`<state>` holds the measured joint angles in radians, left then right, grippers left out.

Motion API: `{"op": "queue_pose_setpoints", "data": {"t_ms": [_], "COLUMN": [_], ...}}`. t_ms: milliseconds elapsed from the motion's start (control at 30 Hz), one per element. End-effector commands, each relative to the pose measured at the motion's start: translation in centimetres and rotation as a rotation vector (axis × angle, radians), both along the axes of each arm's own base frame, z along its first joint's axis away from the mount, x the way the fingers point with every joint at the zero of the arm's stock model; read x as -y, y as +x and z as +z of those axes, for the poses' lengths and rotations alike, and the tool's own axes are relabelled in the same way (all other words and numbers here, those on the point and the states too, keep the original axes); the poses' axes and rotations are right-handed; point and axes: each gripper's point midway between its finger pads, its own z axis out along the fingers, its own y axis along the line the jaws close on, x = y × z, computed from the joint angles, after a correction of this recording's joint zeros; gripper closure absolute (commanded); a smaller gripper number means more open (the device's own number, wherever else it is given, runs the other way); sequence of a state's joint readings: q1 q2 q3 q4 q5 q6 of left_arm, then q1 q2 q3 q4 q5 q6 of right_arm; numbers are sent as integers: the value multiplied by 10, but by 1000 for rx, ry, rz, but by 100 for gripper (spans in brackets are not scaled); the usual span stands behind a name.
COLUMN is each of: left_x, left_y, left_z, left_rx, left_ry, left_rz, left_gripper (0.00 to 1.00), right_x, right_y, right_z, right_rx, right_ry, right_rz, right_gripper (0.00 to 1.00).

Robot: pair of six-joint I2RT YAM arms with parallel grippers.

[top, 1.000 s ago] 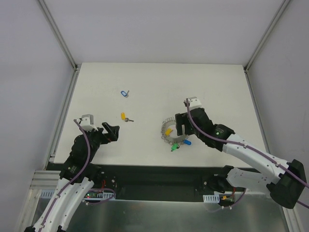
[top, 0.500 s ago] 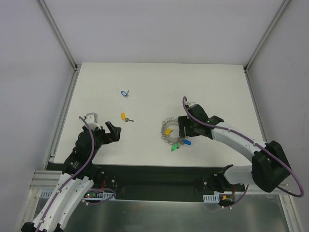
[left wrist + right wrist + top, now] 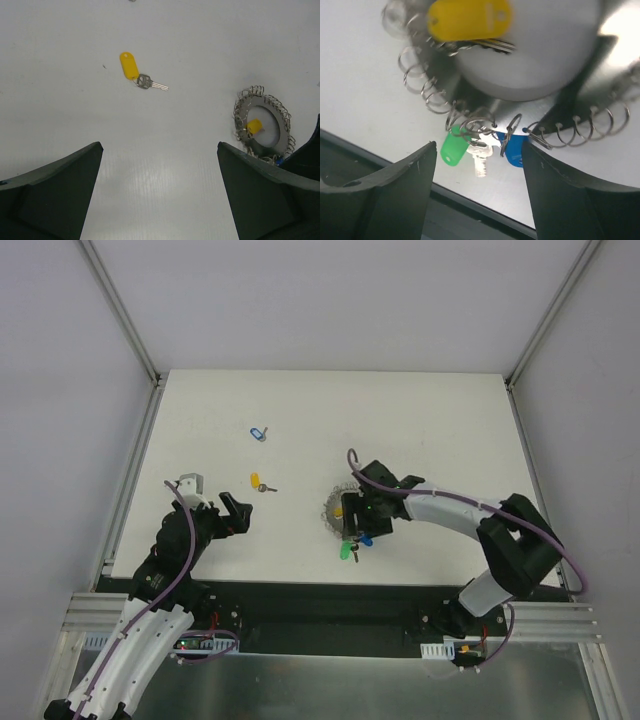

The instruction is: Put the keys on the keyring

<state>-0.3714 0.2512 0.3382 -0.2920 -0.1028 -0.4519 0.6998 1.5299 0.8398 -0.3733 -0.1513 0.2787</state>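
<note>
A: Two claws, both released?
B: Yes. The left gripper (image 3: pixel 234 512) gapes, empty; the right gripper (image 3: pixel 479 147), unclenched, straddles the near rim of the flat grey wire-looped keyring (image 3: pixel 560 107), over its green-tagged metal key (image 3: pixel 454 150). Farther lie a yellow-tagged key (image 3: pixel 131 67), then a blue-tagged key (image 3: pixel 259 432).

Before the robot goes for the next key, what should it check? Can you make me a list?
1. Left pincer open and empty: ok.
2. Loose yellow-tagged key lying free, nothing over it: ok.
3. Every key on the keyring: not ok. That yellow one and the loose blue-tagged key lie apart from it.
4. Green-tagged key hooked in a wire loop: ok, it looks hooked.
5. Right pincer steadying the keyring: cannot tell. Its fingers stand apart over the ring's edge.
</note>
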Motion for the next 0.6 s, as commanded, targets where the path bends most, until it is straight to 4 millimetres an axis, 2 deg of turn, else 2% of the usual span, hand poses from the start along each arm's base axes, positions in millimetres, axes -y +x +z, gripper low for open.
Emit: {"op": "queue_pose_setpoints", "data": {"t_ms": [0,33,67,167,300,367,433,500,567], "left_x": [3,3,3,3,3,4,4,4,4], "left_y": [2,2,2,2,2,2,2,2,2], "left_z": [20,20,20,20,19,19,18,19,19], "left_rx": [65,68,71,67,63,62,62,65,67], "left_ry": [-6,-6,-4,-5,-4,-6,-6,-7,-7], "left_rz": [-24,-22,-23,-24,-27,-27,-27,-27,-27], "left_gripper": [1,1,1,1,1,1,1,1,1], "right_x": [-69,-77,-86,-88,-68,-48,-39,-36,-42], "right_y": [-15,-20,-15,-10,10,19,25,30,38], "right_z": [19,21,30,43,66,68,72,69,69], "right_rx": [-27,-18,2,58,205,261,282,279,295], "right_ry": [103,101,109,93,0,-92,-121,-132,-124], "right_rz": [122,154,171,208,233,223,222,207,208], "right_gripper": [29,29,29,32,33,34,36,37,37]}}
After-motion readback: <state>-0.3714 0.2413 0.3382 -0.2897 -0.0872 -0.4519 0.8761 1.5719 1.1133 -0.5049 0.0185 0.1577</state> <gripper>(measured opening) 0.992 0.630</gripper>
